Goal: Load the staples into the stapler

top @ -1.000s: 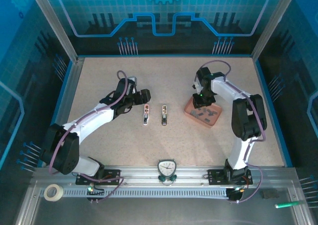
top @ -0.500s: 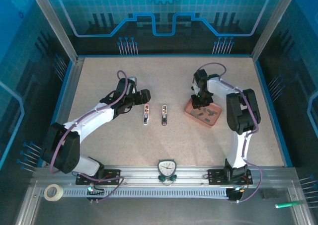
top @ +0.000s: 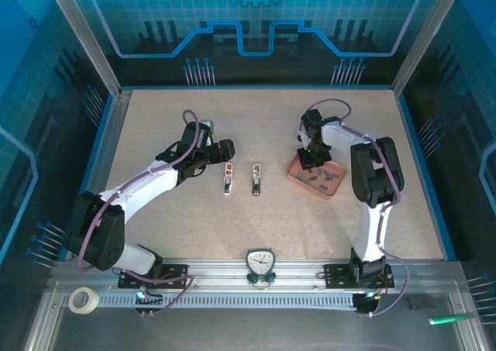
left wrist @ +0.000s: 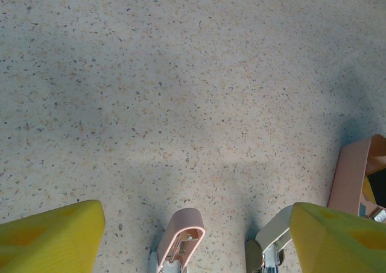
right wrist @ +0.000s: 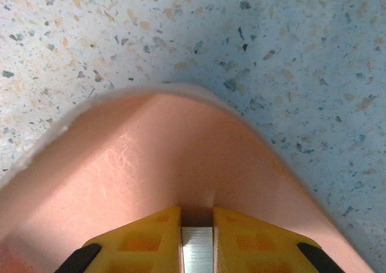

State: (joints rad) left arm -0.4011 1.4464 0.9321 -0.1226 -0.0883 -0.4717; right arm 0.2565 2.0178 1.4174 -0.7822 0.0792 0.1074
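From above, the stapler (top: 228, 178) lies flat near the middle of the bench (top: 194, 235), a little toward its left edge. A second small cream and dark grey stapler (top: 256, 177) lies just beside it, parallel, not touching. The left gripper (top: 225, 149) hangs just on the far side of these two, and this view does not show how wide it is.

The left wrist camera gives that answer. The left gripper (left wrist: 197, 216) is wide open, with one yellow finger (left wrist: 48, 237) at each lower corner. Between them is the rounded pink end of the stapler (left wrist: 181, 237) and a silver metal end (left wrist: 271, 243), neither one touched.

The salmon tray (top: 333, 192) sits toward the right edge of the bench, with the staples (top: 324, 178) as dark bits inside. The right gripper (top: 310, 161) is down at its far left corner.

From the right wrist, the right gripper (right wrist: 197, 213) is closed narrow on one silver staple strip (right wrist: 197, 252), just above the floor of the tray (right wrist: 181, 152) in a rounded corner.
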